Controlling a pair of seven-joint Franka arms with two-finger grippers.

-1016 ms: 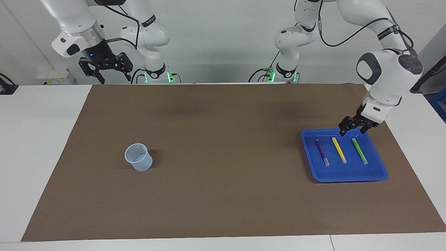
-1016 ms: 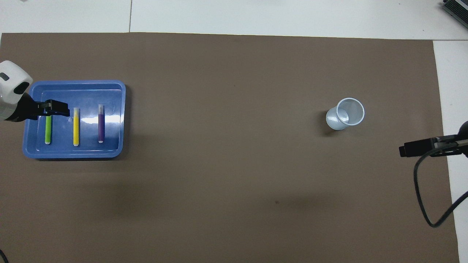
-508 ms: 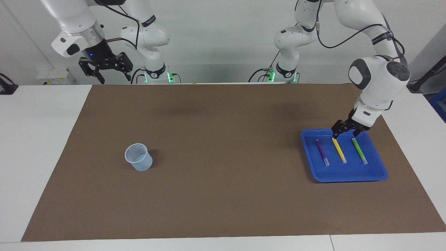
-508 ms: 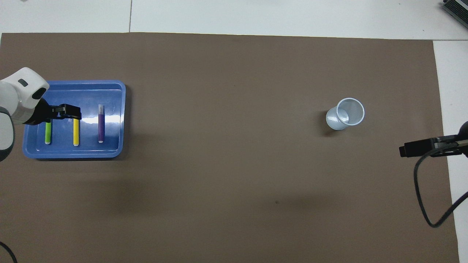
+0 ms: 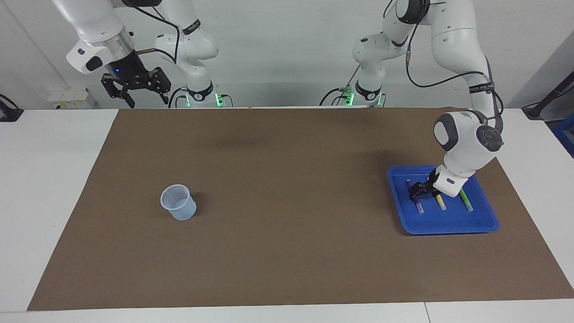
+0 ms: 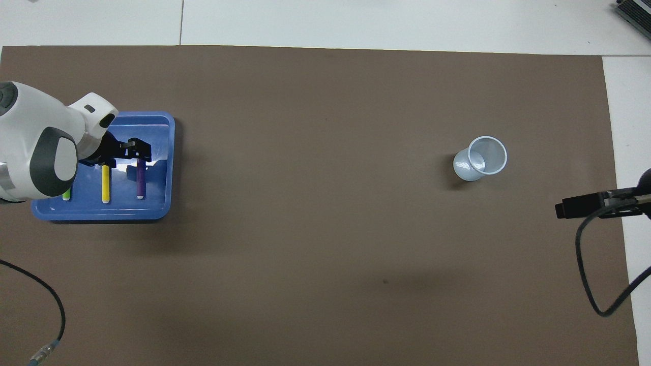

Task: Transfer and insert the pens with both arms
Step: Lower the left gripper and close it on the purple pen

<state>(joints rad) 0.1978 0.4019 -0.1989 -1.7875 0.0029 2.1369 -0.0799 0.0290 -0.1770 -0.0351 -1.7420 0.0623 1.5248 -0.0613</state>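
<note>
- Two white arms, rising from the robots' edge of the surface (image 5: 45, 179), each with a black end effector.
- Brown mat (image 5: 287, 202) spread over most of the surface, white margins showing around it.
- Left arm bent down low over the blue tray (image 5: 448, 224), bulky white wrist covering part of the tray in the overhead view.
- Right arm raised and waiting above the mat corner at its own end, close to the robots.
- Blue tray lying flat on the mat toward the left arm's end of the surface, holding three pens side by side, pale cap ends pointing away from the robots.
- Pale translucent cup (image 5: 178, 202) standing upright on the mat toward the right arm's end, well apart from the tray.
- Right end effector (image 5: 143, 92) hanging in the air, fingers spread open, holding nothing.
- Left end effector (image 5: 417, 190) down inside the tray, at the purple pen (image 6: 141, 183), fingers on either side of its upper part; not closed on it.
- Yellow pen (image 6: 106, 185) in the middle of the three, partly under the wrist.
- Green pen (image 5: 465, 201) nearest the left arm's end, mostly hidden from above, only its lower end visible.
</note>
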